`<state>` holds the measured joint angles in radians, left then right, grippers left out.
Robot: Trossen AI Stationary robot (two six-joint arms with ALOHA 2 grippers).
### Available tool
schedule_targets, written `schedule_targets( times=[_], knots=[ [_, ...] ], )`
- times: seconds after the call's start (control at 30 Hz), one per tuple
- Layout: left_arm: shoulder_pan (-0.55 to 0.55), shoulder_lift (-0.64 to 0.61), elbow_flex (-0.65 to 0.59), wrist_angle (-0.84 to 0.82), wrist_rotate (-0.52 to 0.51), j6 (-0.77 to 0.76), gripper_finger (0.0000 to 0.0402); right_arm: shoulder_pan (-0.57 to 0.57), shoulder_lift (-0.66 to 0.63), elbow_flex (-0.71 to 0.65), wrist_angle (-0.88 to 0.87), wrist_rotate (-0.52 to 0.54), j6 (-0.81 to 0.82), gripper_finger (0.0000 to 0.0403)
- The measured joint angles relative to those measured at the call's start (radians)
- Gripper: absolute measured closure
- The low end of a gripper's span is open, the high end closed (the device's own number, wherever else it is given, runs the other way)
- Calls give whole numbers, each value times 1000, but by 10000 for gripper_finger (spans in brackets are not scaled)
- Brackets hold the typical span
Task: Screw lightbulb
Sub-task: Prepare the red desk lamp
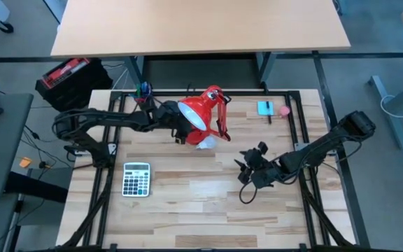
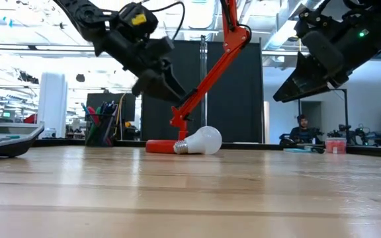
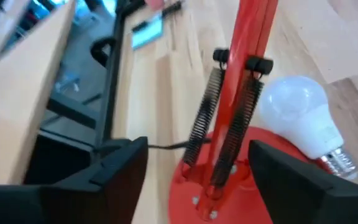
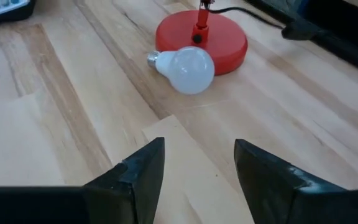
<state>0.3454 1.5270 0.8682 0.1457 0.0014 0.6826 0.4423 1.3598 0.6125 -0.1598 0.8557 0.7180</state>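
Plainly, nothing of the screwing is done yet: the lightbulb [image 4: 189, 70] lies on its side on the wooden table [image 1: 201, 210], untouched, its white globe resting against the round base [image 4: 210, 36] of the red desk lamp [image 1: 203, 112] and its threaded metal end pointing along that base's edge. I judge that everything is left: the pick-up, the carry up to the shade, and the turning into the socket.

Seen from above, the bulb sits just below the lamp's red shade, and my right gripper [image 1: 252, 170] hangs in the air at about four o'clock from it, near but clearly apart. Its fingers [image 4: 143, 175] stand wide with nothing between them, and the bulb lies straight ahead of them across bare wood.

My left gripper [image 1: 175, 128] is at about ten o'clock from the bulb, up by the lamp's sprung arm [image 3: 229, 118], its fingers also spread and empty, one on either side of that arm without touching it. A calculator [image 1: 136, 178] lies well off at about eight o'clock.
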Motion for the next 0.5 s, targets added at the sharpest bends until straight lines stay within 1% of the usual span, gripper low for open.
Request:
schedule_targets(
  times=[0.07,0.17,0.2,0.23,0.4,0.5],
  knots=[
    [0,10,10,1,22,-30,115,0,0,0,-1,-23,16,198],
    [3,13,20,2,171,-57,112,2,0,0,-1,-51,23,198],
    [3,13,22,5,206,-60,112,2,0,0,0,-56,20,198],
    [2,13,22,9,220,-58,112,0,0,0,0,-64,17,198],
    [26,48,22,61,220,-57,112,-21,-7,0,24,-99,-14,198],
    [51,113,24,162,268,-97,112,-29,-7,0,81,-133,-67,198]
  ],
)
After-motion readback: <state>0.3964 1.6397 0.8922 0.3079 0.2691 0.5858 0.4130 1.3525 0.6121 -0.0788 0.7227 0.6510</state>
